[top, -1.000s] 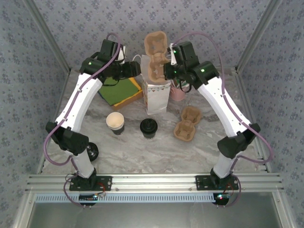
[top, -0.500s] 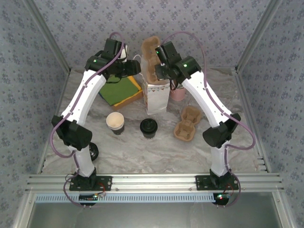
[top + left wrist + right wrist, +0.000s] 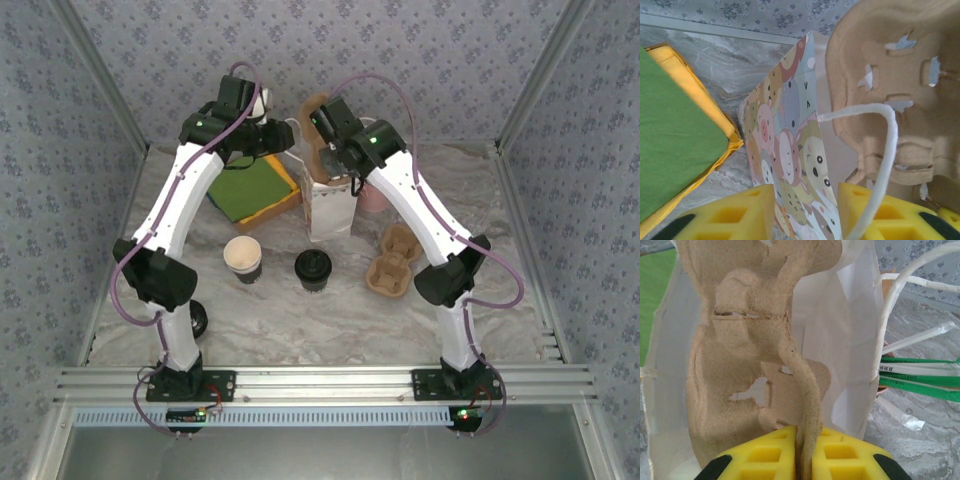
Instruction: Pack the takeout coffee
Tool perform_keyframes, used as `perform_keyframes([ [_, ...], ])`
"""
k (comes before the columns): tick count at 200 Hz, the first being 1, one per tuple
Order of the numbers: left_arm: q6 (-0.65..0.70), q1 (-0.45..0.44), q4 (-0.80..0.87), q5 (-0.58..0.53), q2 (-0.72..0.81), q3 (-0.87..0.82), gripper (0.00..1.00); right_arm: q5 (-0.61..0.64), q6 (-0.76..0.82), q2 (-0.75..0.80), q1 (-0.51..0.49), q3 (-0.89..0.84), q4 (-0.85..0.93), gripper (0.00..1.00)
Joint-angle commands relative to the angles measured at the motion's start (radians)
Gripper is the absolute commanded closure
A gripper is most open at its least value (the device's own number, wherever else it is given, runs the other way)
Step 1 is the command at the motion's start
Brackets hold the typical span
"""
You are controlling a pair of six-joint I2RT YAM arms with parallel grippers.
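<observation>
Marble tabletop (image 3: 300, 320), floral walls (image 3: 450, 60); takeout coffee (image 3: 313, 268) stood near the front. Right gripper (image 3: 804, 450) clamped a pulp tray (image 3: 740, 350) over the bag (image 3: 330, 210) — left gripper (image 3: 806, 200) straddled the bag's wall, grip unclear.

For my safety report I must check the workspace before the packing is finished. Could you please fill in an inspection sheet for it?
Surface: marble-patterned table, no spill seen.
Job's things: takeout coffee, lid on, upright on the table in front of the paper bag; not packed.
Clutter: lidless cup, spare carrier, loose black lid, green and yellow sheets, pink cup.
Grippers: right gripper shut on a cup carrier standing in the bag's mouth; left gripper open, a finger on either side of the bag's wall.
Cables: purple cables along both arms, no snag seen.
Surroundings: patterned walls, metal rail at the near edge.
</observation>
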State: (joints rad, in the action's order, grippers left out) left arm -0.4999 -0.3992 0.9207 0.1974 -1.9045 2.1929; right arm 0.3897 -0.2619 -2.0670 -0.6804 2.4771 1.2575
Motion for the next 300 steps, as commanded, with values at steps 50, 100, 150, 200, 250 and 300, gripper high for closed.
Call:
perform_keyframes([
  [50, -0.005, -0.005, -0.036, 0.023, -0.015, 0.022, 0.83, 0.022, -0.017, -0.018, 0.003, 0.028, 0.064, 0.87],
  [100, -0.011, -0.016, -0.061, 0.026, 0.002, -0.014, 0.83, 0.023, -0.023, -0.047, 0.014, 0.064, 0.111, 0.87],
  [150, 0.0, -0.033, -0.072, 0.046, 0.005, -0.028, 0.83, 0.006, 0.045, -0.049, 0.015, 0.049, 0.014, 0.86],
  [200, 0.002, -0.036, -0.081, 0.068, 0.005, -0.033, 0.83, 0.002, 0.073, -0.064, 0.028, 0.052, -0.041, 0.85],
  [250, -0.003, -0.036, -0.08, 0.063, 0.001, -0.034, 0.83, -0.003, 0.042, -0.071, 0.03, 0.026, -0.033, 0.87],
  [300, -0.015, -0.035, -0.079, 0.032, 0.004, -0.04, 0.84, -0.039, -0.029, -0.048, 0.028, -0.023, -0.006, 0.89],
])
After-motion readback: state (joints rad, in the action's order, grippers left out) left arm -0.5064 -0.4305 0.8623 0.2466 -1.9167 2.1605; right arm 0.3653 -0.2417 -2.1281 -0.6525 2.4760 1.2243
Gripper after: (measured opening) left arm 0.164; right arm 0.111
